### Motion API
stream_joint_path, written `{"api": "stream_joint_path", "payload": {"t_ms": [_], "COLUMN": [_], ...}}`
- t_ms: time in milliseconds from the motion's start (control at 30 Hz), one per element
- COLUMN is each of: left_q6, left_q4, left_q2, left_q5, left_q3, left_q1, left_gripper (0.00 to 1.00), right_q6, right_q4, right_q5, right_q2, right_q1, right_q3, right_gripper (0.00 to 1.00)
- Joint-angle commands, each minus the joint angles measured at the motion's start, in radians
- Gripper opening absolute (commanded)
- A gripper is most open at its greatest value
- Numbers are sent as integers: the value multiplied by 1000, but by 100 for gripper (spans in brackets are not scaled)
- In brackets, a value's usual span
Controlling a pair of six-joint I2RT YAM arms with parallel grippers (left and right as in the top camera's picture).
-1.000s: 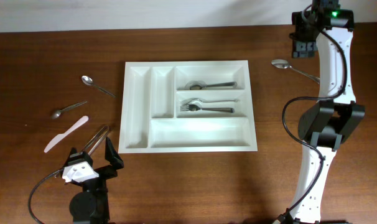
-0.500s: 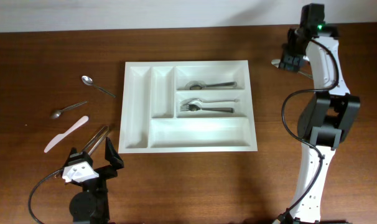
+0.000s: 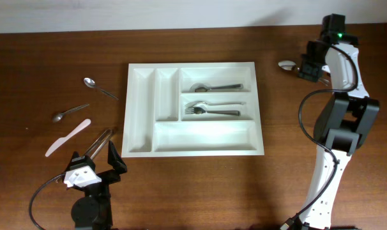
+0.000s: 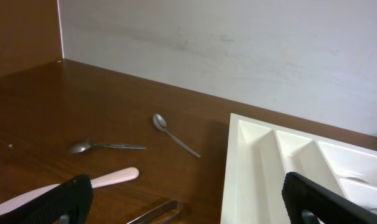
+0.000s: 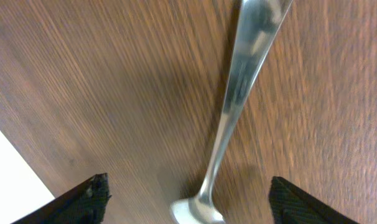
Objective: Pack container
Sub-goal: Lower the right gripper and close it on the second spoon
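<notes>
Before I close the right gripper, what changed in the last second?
The right gripper came from farther back down over the spoon, jaws open astride its handle; nothing is gripped yet. The spoon, the open left gripper and the tray have not moved.

Hidden beneath the right gripper (image 3: 310,66) from overhead: all of the spoon (image 3: 287,64) but its bowl and the tip of its handle. Between those fingers on the wrist camera, blurred, cropped top and bottom. Ahead of the left gripper (image 4: 195,202), cut off by the edges: container (image 4: 251,162), pink knife (image 4: 111,178), tongs (image 4: 156,211).
</notes>
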Motion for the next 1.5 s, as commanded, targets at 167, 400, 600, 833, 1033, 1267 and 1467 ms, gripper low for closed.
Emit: {"api": "stream_joint_path", "payload": {"t_ms": [167, 400, 600, 833, 1033, 1267, 1467], "left_q6": [13, 13, 13, 13, 13, 13, 13], "left_q4": [2, 2, 2, 2, 2, 2, 2], "left_q2": [-8, -8, -8, -8, -8, -8, -8], "left_q5": [11, 11, 11, 11, 11, 11, 11], "left_q3": [-9, -9, -9, -9, -9, -9, -9], "left_q1": [6, 6, 6, 6, 6, 6, 6], "left_gripper": [99, 99, 99, 99, 99, 99, 99], "right_q6": [-85, -124, -146, -179, -179, -179, -178], "right_q4": [-3, 1, 7, 72, 72, 64, 65], "right_q5": [31, 10, -16, -27, -27, -35, -58], "right_q2": [2, 22, 59, 65, 65, 65, 65], "right_q1": [-25, -19, 0, 26, 39, 43, 43], "right_q3": [-5, -5, -5, -5, -5, -5, -5], "right_gripper": [72, 76, 77, 76, 75, 71, 62]}}
